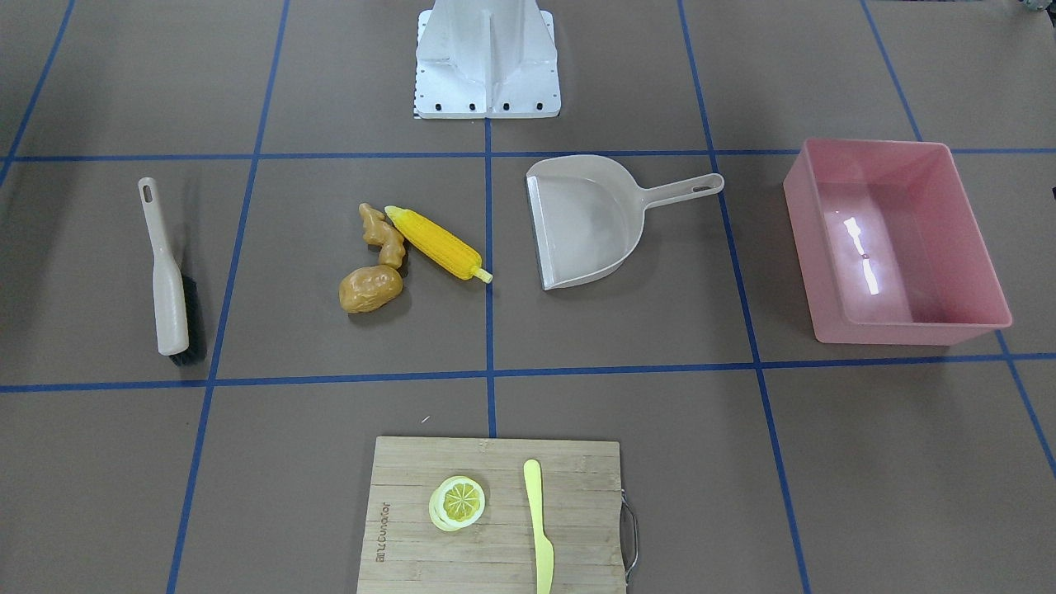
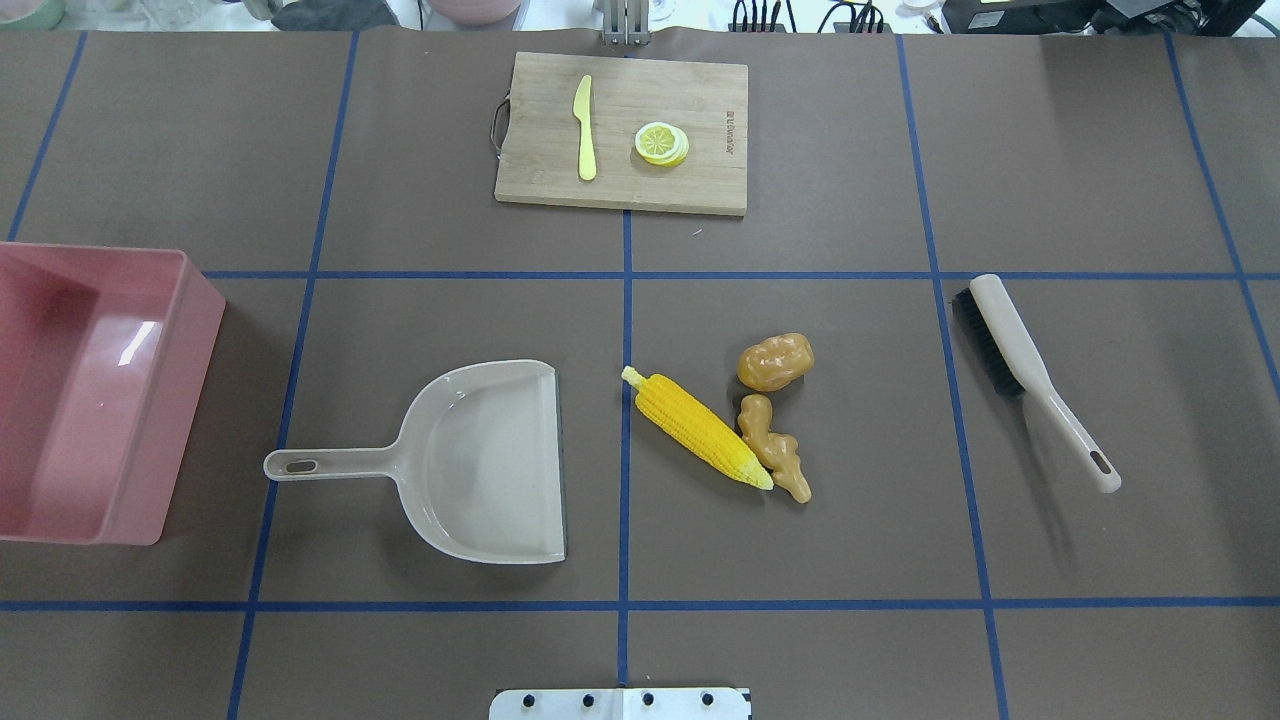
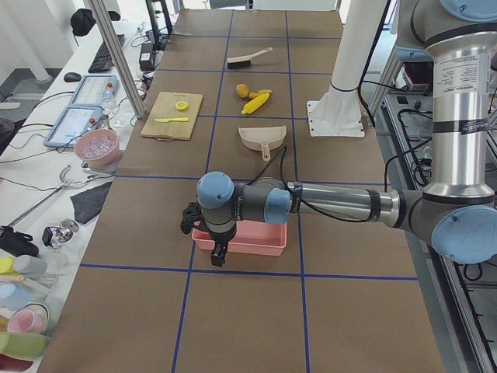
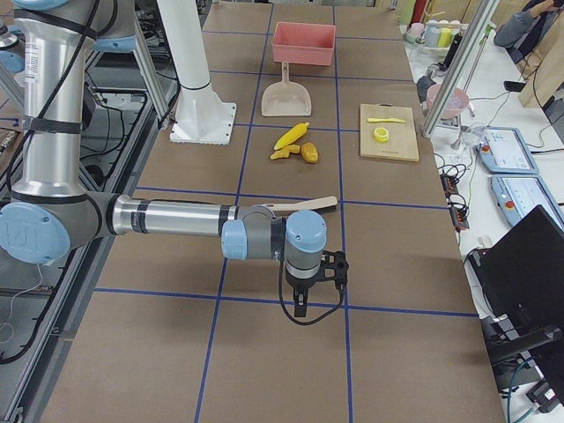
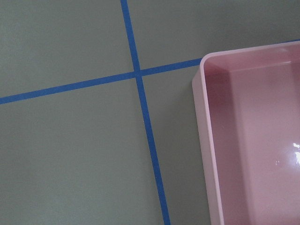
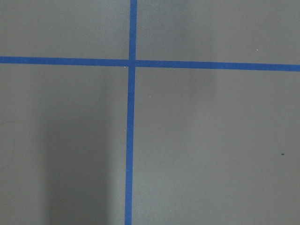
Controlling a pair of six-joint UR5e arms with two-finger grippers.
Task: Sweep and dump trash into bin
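Observation:
The trash lies mid-table: a yellow corn cob (image 1: 436, 243) (image 2: 695, 428), a tan ginger root (image 1: 384, 235) (image 2: 775, 447) touching it, and a brown-yellow potato (image 1: 370, 289) (image 2: 775, 361). The pink bin (image 1: 804, 239) (image 2: 170, 400) stands empty at the table's end on my left; its corner shows in the left wrist view (image 5: 206, 140). My left gripper (image 3: 190, 217) hovers by the bin's outer end. My right gripper (image 4: 330, 269) hovers over bare table beyond the brush. Both show only in the side views, so I cannot tell if they are open or shut.
A beige dustpan (image 1: 586, 223) (image 2: 490, 460) lies between trash and bin, mouth toward the trash. A beige brush (image 1: 169, 289) (image 2: 1020, 350) lies on my right. A wooden cutting board (image 2: 620, 170) at the far edge carries a lemon slice (image 2: 661, 143) and a pale yellow knife (image 2: 585, 130).

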